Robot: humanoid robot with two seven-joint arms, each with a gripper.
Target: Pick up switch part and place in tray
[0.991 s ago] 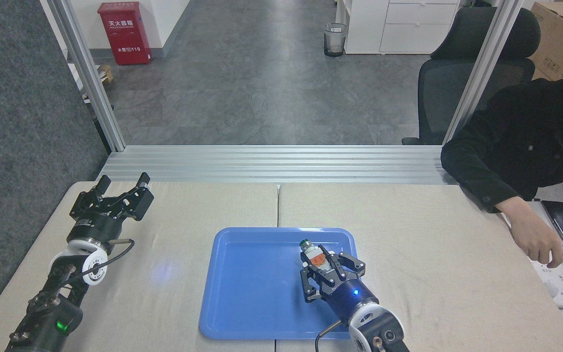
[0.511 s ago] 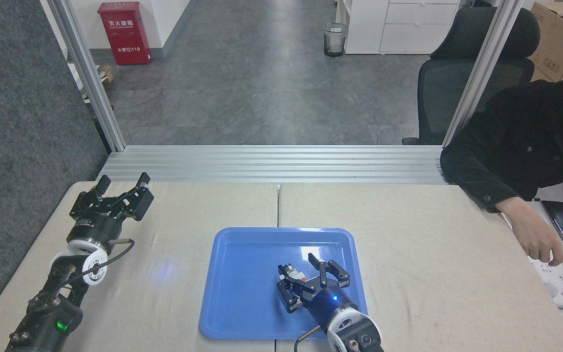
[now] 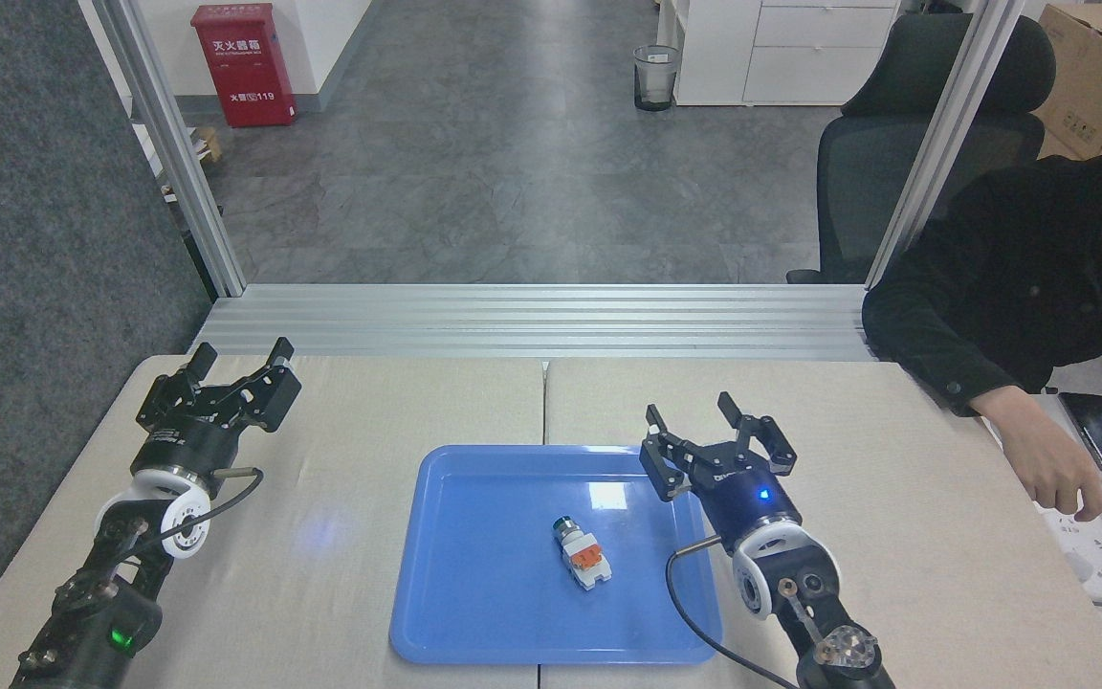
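Head view: the switch part (image 3: 581, 553) lies on its side inside the tray (image 3: 455, 612), right of centre, free of both arms; your right pincer (image 3: 716, 422) stands spread and empty over the tray's far right corner, and your left pincer (image 3: 239, 363) is likewise spread, well apart over the tabletop (image 3: 876, 498). Risk, as judged here: a low sweep of the right arm or its trailing cable across the tray could knock the placed part or shift the tray.

Grey tiled floor (image 3: 474, 172) beyond aluminium frame (image 3: 168, 144). Red cabinet (image 3: 243, 63) far left, bin (image 3: 656, 77), white drawers (image 3: 790, 48), black chair (image 3: 895, 163), cardboard box (image 3: 1091, 77). Dark carpeted wall (image 3: 44, 239) left. Beige worktop (image 3: 828, 450).
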